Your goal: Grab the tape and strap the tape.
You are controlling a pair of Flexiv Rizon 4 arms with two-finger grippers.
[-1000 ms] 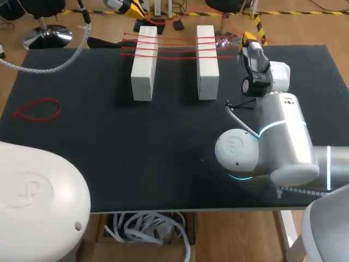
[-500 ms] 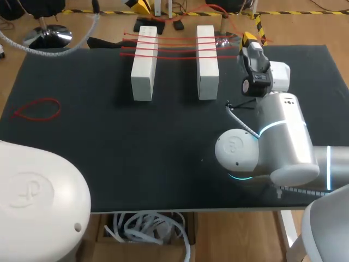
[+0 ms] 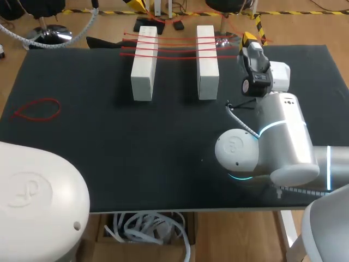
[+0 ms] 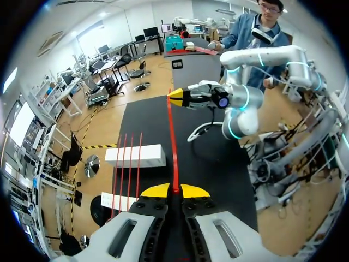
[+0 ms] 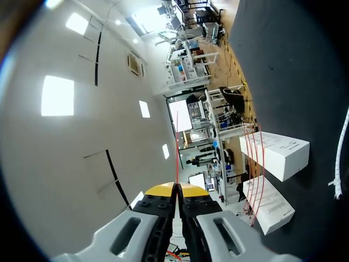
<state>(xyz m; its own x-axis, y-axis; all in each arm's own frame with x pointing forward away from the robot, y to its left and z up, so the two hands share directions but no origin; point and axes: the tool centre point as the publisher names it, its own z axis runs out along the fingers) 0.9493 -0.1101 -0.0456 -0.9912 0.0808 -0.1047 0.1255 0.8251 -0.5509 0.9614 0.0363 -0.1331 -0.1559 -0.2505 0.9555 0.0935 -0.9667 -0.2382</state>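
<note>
A slack red tape (image 4: pixel 172 136) runs between my two grippers. In the left wrist view my left gripper (image 4: pixel 175 190) is shut on one end, held beyond the far end of the white blocks. My right gripper (image 4: pixel 182 98) holds the other end. In the head view the right gripper (image 3: pixel 248 37) hovers at the table's far right, beside the right white block (image 3: pixel 207 61). Only a yellow tip of the left gripper (image 3: pixel 139 3) shows there, past the far edge. In the right wrist view the right gripper (image 5: pixel 176 189) is shut on the thin red tape (image 5: pixel 176 158).
Two white blocks, the left block (image 3: pixel 144 63) and the right one, stand side by side with several red tapes (image 3: pixel 174 46) stretched across their far ends. A loose red tape loop (image 3: pixel 37 109) lies near the table's left edge. My right arm's elbow (image 3: pixel 256 150) sits over the front right.
My left gripper has drifted farther from the table's far edge, almost leaving the head view. The right arm, blocks and loose loop have not moved.
</note>
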